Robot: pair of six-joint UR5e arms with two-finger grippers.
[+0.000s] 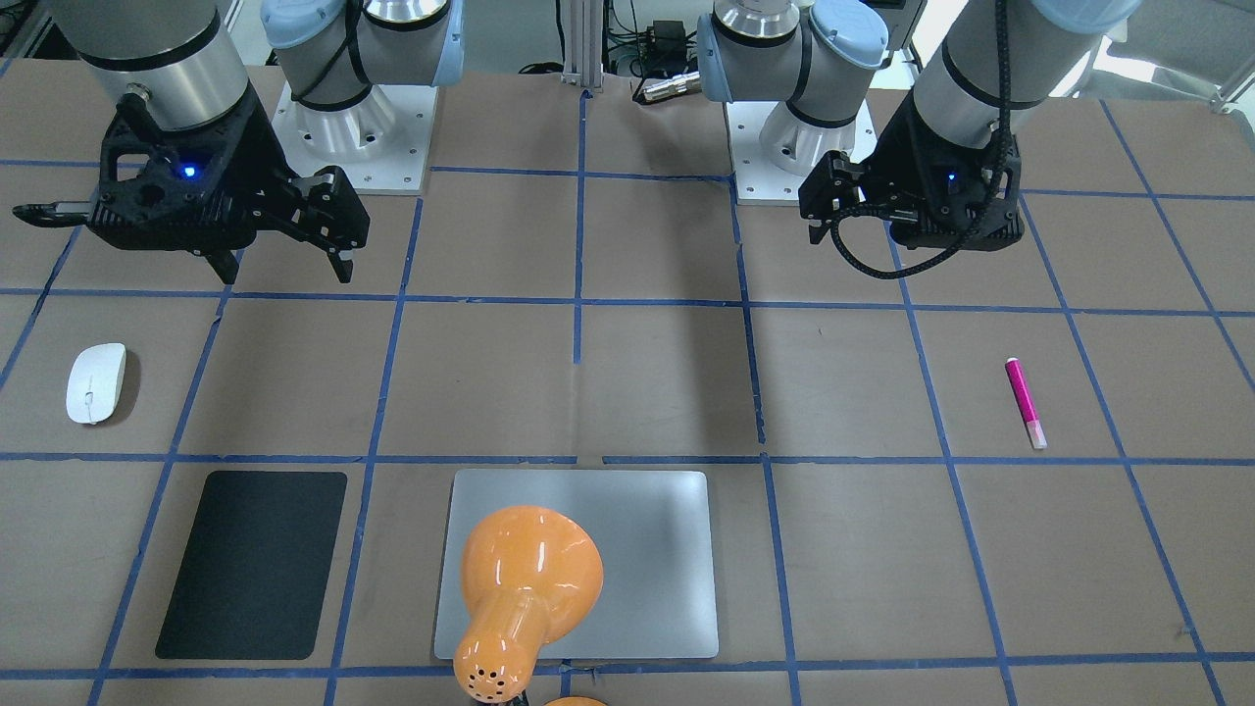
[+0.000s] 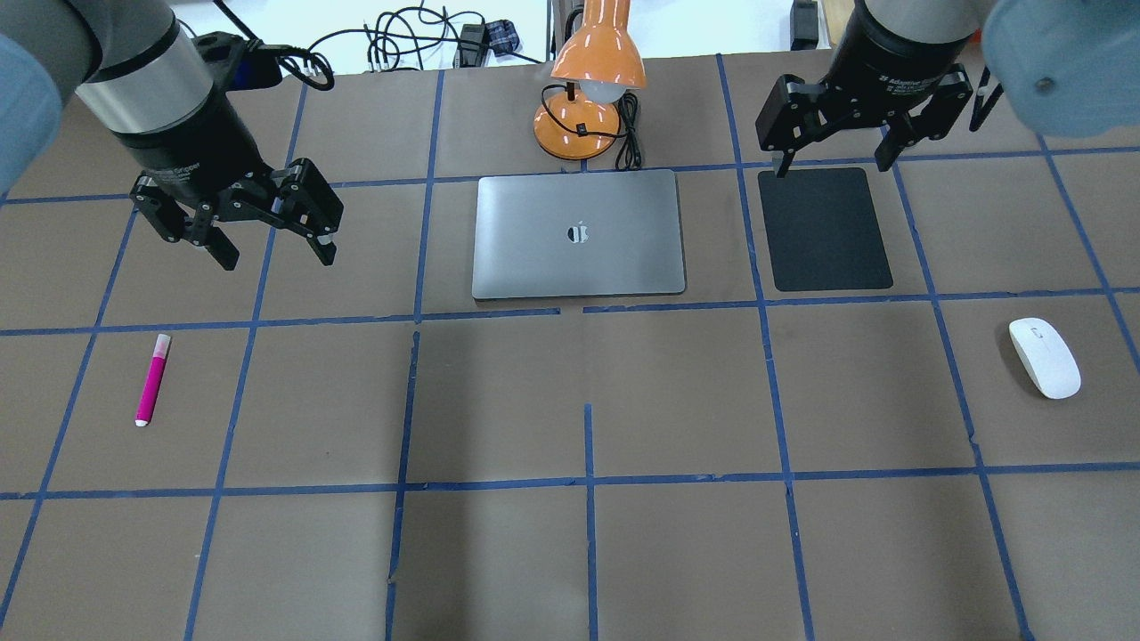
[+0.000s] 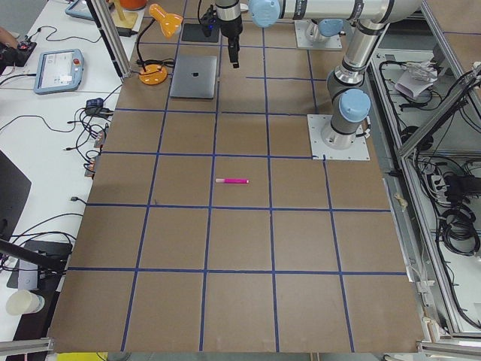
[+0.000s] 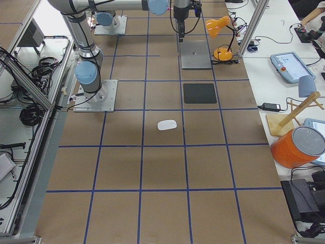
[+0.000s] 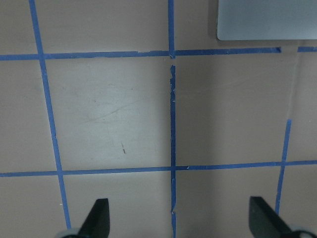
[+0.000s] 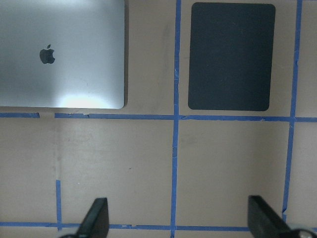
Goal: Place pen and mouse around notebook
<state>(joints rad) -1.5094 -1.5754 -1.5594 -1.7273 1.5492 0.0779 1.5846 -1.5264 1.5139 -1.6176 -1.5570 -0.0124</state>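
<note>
The magenta pen [image 2: 151, 380] with its pale cap end lies alone on the brown table at the left, below and left of my left gripper [image 2: 276, 258]. That gripper hovers open and holds nothing. At the far right rests the white mouse [image 2: 1044, 358]. My right gripper [image 2: 835, 166] hangs open and empty over bare table in front of a black mat, well away from the mouse. The silver notebook [image 2: 579, 233] lies closed at the back centre. One corner of the notebook [image 5: 267, 20] shows in the left wrist view, and the right wrist view shows the notebook [image 6: 62, 54] beside the mat.
A matte black mat [image 2: 824, 229] lies right of the notebook. An orange desk lamp [image 2: 583, 89] with its cable stands behind the notebook and leans over it. Blue tape lines grid the brown table. Both arm bases [image 1: 353, 127] sit at the robot's edge.
</note>
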